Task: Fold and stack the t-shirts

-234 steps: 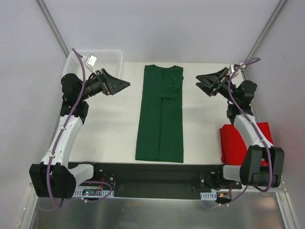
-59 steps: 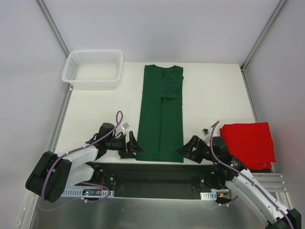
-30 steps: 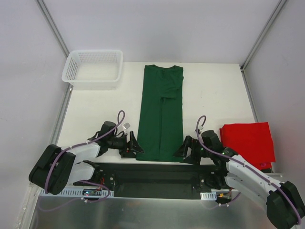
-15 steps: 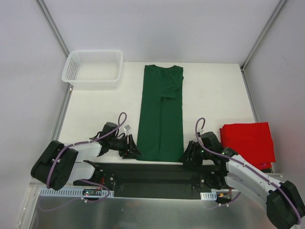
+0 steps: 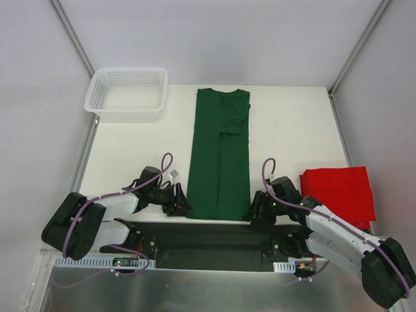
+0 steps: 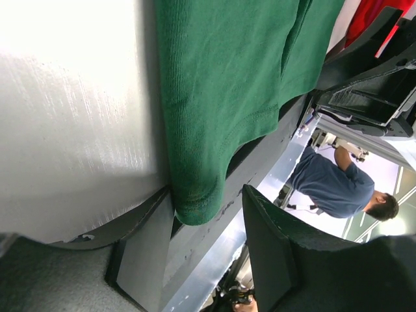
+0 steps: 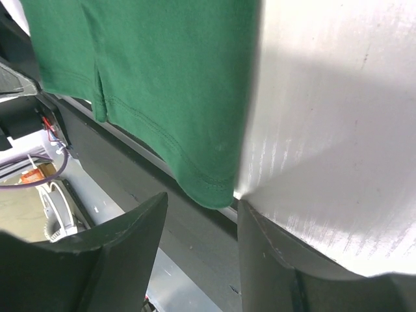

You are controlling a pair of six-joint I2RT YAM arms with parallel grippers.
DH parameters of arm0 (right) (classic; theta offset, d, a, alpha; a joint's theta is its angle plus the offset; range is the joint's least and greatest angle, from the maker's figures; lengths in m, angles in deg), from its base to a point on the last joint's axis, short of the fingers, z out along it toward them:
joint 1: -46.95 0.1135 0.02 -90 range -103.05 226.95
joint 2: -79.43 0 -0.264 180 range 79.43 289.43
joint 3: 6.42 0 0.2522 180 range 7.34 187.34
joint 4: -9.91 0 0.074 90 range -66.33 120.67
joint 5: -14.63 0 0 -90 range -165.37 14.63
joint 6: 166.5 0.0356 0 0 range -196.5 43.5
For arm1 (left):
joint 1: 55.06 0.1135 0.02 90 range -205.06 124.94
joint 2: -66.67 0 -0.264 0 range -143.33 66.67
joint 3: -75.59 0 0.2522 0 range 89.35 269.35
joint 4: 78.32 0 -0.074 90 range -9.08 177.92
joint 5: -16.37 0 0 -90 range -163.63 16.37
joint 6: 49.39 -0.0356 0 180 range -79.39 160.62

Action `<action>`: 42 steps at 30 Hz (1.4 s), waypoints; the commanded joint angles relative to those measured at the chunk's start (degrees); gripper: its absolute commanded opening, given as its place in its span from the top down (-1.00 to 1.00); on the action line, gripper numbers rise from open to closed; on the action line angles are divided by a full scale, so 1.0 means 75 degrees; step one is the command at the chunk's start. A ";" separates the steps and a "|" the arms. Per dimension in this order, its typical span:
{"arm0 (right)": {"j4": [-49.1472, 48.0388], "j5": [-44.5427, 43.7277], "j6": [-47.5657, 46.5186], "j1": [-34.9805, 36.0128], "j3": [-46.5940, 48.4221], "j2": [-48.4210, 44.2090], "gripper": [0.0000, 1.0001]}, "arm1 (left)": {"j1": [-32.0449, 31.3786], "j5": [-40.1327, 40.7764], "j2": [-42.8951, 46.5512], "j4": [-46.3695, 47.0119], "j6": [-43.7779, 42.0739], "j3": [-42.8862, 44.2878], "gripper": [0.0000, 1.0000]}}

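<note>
Judging by how things lie, we put the task a little past halfway. The red shirt (image 5: 338, 195) sits folded into a neat square at the near right of the table (image 5: 143, 156). The green shirt (image 5: 218, 156) lies in the middle as a long narrow strip, sleeves turned in, running from the far side to the near edge. It has not yet been folded across its length, and the two shirts are well apart, so stacking is also left to do.

Both arms are low at the near hem. The left gripper (image 5: 184, 207) has its jaws spread around the near left corner, and the right gripper (image 5: 252, 211) stands likewise around the near right corner. In both wrist views the cloth lies between the jaws with a gap showing, not visibly pinched. The basket (image 5: 130, 70) at the far left holds nothing.
</note>
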 commanded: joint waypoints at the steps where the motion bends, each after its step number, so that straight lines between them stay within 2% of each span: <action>1: 0.0837 -0.1435 -0.0619 -0.0007 -0.0039 0.0358 -0.01 | -0.0086 0.0435 0.0124 -0.0332 -0.0247 0.0048 0.06; 7: 0.0497 -0.1588 -0.0725 -0.0007 0.0020 0.0557 0.17 | -0.0098 0.0435 0.0218 -0.0332 -0.0282 0.0037 0.06; 18: -0.0616 -0.1600 -0.0818 -0.0007 0.0019 0.1260 0.22 | -0.0168 0.0447 0.0265 -0.0332 -0.0329 0.0072 0.04; 22: -0.0535 -0.1518 -0.0830 0.0005 0.0137 0.1319 0.24 | -0.0169 0.0458 0.0277 -0.0332 -0.0317 0.0060 0.06; 31: 0.0637 -0.1752 -0.1076 0.0005 0.0559 0.0721 0.23 | -0.0250 0.0552 0.0183 -0.0332 -0.0317 0.0142 0.08; 37: 0.0427 -0.1647 -0.1041 -0.0007 0.0430 0.0850 0.24 | -0.0309 0.0587 0.0101 -0.0332 -0.0329 0.0212 0.12; 38: 0.0322 -0.1624 -0.1041 -0.0019 0.0407 0.0873 0.27 | -0.0332 0.0587 0.0101 -0.0332 -0.0329 0.0212 0.13; 40: 0.0240 -0.1530 -0.1006 -0.0007 0.0372 0.0920 0.45 | -0.0332 0.0610 0.0124 -0.0332 -0.0329 0.0201 0.14; 42: 0.0181 -0.1495 -0.0971 0.0005 0.0348 0.0932 0.47 | -0.0332 0.0622 0.0147 -0.0332 -0.0317 0.0189 0.15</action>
